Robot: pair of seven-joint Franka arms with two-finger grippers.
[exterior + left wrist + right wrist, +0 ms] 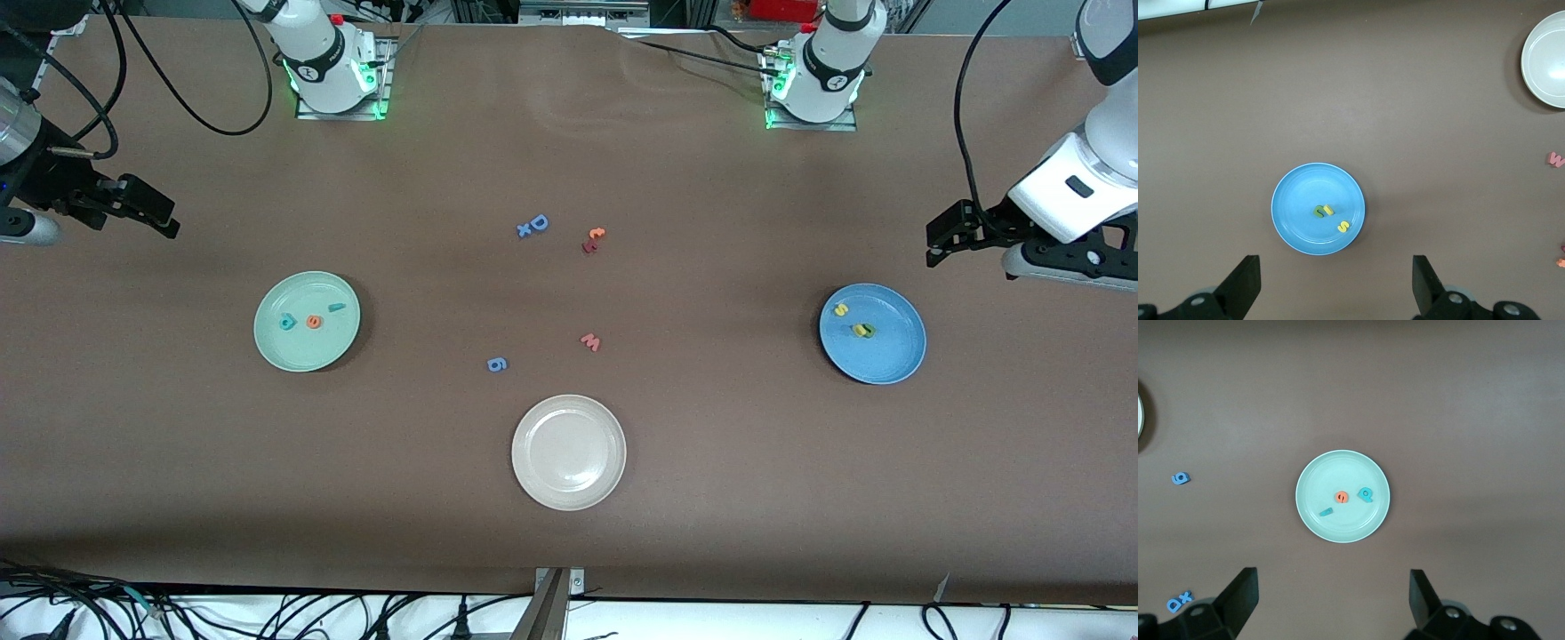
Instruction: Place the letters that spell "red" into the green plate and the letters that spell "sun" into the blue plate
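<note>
The green plate (302, 351) (1338, 470) holds a teal "d" (286, 322) (1366, 495), an orange "e" (313, 322) (1341, 497) and a thin teal "r" (337, 308) (1326, 512). The blue plate (889, 356) (1305, 193) holds a yellow "s" (840, 309) (1343, 227), a yellow arch (1329, 210) and, touching it, a dark green arch (1319, 212). My right gripper (147, 212) (1331, 597) hangs open and empty over bare table by the green plate, at the right arm's end. My left gripper (944, 236) (1335, 280) hangs open and empty over bare table by the blue plate.
A beige-white plate (569, 418) lies nearest the front camera, mid-table. Loose letters lie between the plates: a blue "D" with a small "x" (533, 225), an orange and a dark red piece (593, 238), a pink "w" (590, 341), a blue "9" (497, 364).
</note>
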